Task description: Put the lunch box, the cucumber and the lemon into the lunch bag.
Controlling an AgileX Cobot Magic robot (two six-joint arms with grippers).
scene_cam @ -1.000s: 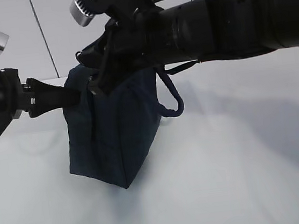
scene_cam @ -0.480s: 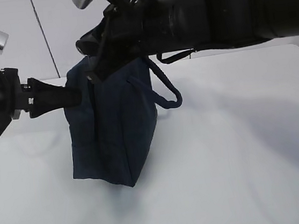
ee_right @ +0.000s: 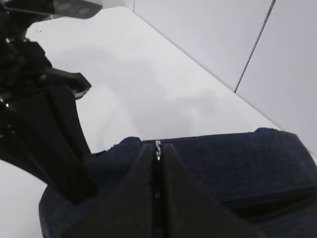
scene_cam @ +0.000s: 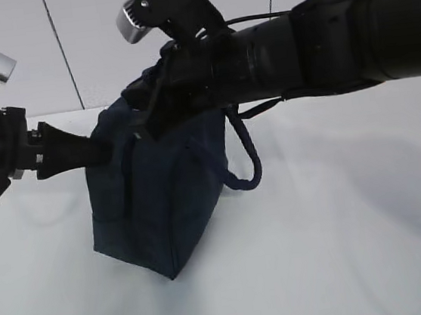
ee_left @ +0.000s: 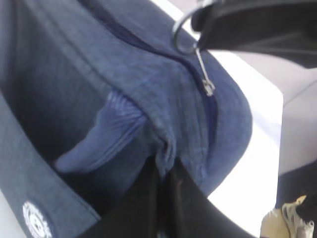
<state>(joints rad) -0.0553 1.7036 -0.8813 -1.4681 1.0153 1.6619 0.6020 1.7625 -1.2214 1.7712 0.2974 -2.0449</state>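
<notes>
Left hand (ee_left: 166, 171) clamped tight, arm reaching in horizontally; right hand (ee_right: 157, 148) pinched closed, arm stretched across middle.

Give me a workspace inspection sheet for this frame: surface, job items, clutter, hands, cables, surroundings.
Surface: white table, bare where visible.
Job's things: lunch bag upright, zipper looks closed at the pull; ring pull visible. Lunch box, cucumber, lemon: nothing seen.
Clutter: nothing seen.
Hands: left hand shut, pinching bag fabric at its end; right hand shut on the ring pull.
Cables: black cable hanging under the right arm.
Surroundings: pale panelled wall.
</notes>
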